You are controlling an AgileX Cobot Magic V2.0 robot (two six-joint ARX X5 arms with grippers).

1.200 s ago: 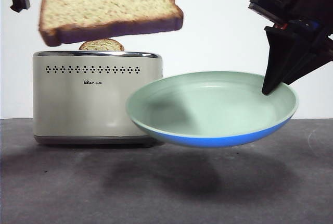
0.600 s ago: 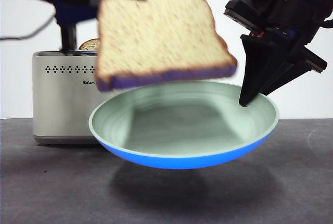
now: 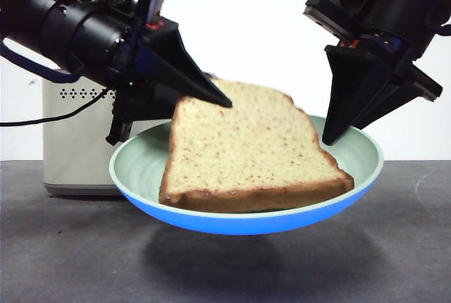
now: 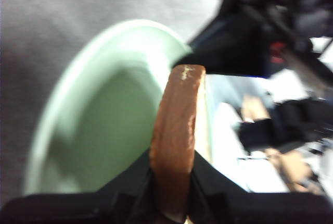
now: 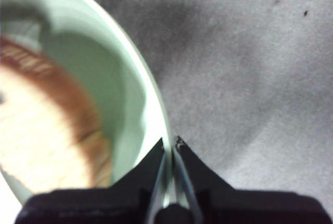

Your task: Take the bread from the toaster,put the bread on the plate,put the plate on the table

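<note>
The bread [image 3: 246, 155], a pale golden slice with a brown crust, leans tilted in the mint-green plate [image 3: 137, 165], its lower edge resting on it. My left gripper [image 3: 201, 99] comes from the upper left and is shut on the bread's top edge; the left wrist view shows the crust [image 4: 174, 130] between the jaws, over the plate [image 4: 93, 125]. My right gripper [image 3: 330, 134] is shut on the plate's right rim [image 5: 169, 153] and holds it above the table [image 3: 70, 261]. The bread also shows in the right wrist view [image 5: 41, 130]. The cream toaster [image 3: 70, 155] stands behind at the left.
The left arm covers the toaster's top, so the slots and any second slice are hidden. The plate casts a shadow on the dark grey table [image 5: 250, 67] below it. A white wall is behind.
My left gripper has come down from the upper left with the bread, lowering the slice from above the plate into it. The right gripper and plate have moved a little to the left.
</note>
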